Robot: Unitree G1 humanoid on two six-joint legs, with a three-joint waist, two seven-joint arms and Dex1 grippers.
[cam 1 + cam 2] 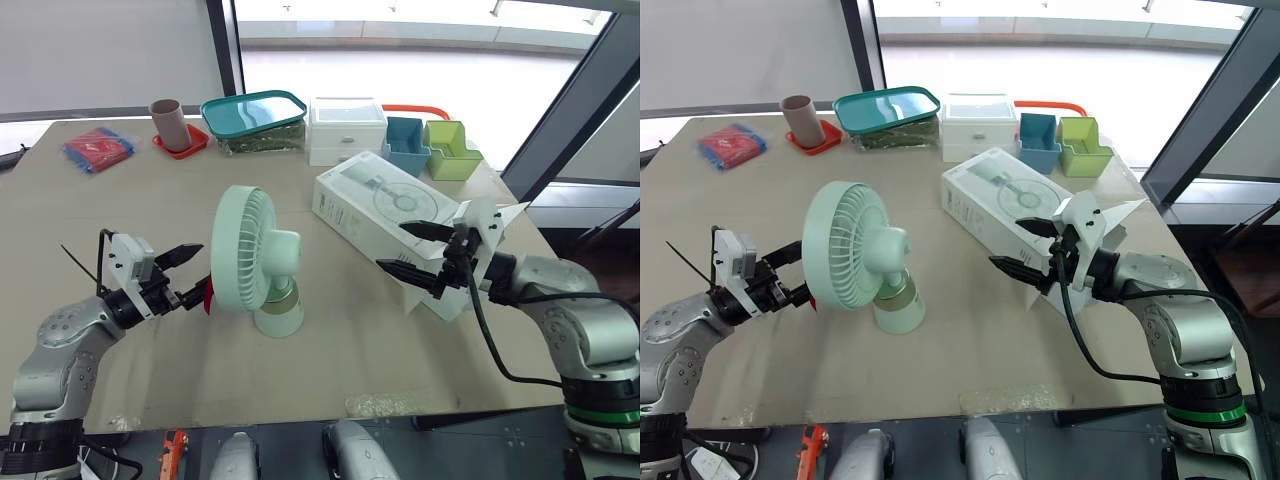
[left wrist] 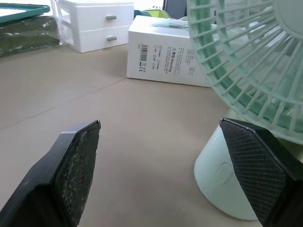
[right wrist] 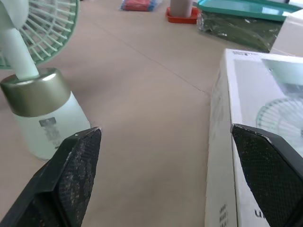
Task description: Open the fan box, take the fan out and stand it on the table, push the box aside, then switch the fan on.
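At centre frame, the mint-green plastic fan (image 1: 258,262) looks light and top-heavy (flimsy grille): steady its base; left gripper (image 1: 195,272) and right gripper (image 1: 392,246) gape empty.

Tan table (image 1: 120,210), centre; daylit windows (image 1: 420,70), top; dark frame posts (image 1: 222,45), upper middle and right; grey panel (image 1: 100,50), upper left.

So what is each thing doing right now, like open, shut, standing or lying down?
fan: standing upright on the table.
fan box: lying flat, end flaps open.
left gripper: jaws open, beside the fan.
right gripper: jaws open, at the box's open end.
teal tray: lying on a wrapped package.
white drawers: shut.
cup: upright.
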